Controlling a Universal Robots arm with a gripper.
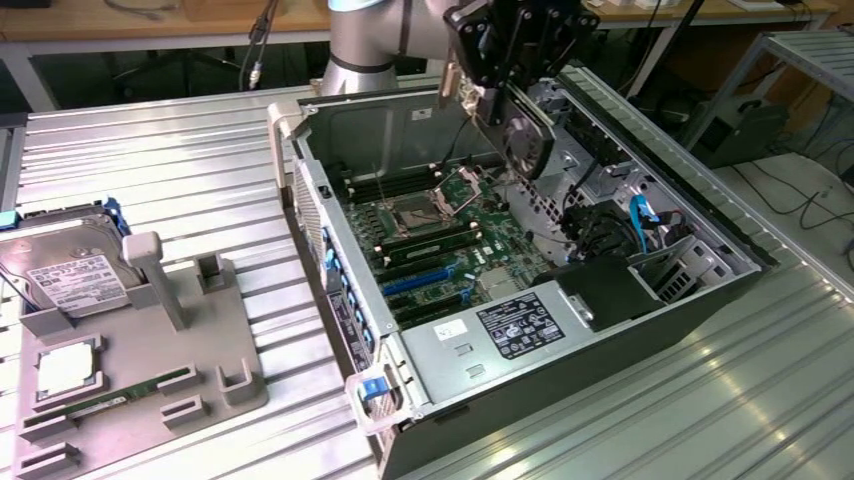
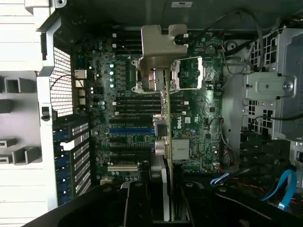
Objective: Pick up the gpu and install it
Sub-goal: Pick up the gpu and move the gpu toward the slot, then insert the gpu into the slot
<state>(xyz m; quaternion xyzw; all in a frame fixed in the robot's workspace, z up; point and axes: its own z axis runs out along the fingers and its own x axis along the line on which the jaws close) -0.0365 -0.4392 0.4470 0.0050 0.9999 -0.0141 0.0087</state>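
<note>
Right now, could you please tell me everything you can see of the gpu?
The gpu is a thin, flat, dark card with a round black fan on one face and a pale metal bracket at one end. The end effector clamps it, so it hangs on edge over the motherboard of the open computer case, seen edge-on in the wrist view. It appears to touch nothing else and is not yet seated in a slot.

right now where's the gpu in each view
exterior view: gpu near the top, slightly toward the exterior view's right, hanging above the open pc case.
wrist view: gpu seen edge-on over the motherboard, pale bracket at the top of the view.
shared landmark: cpu socket.
</note>
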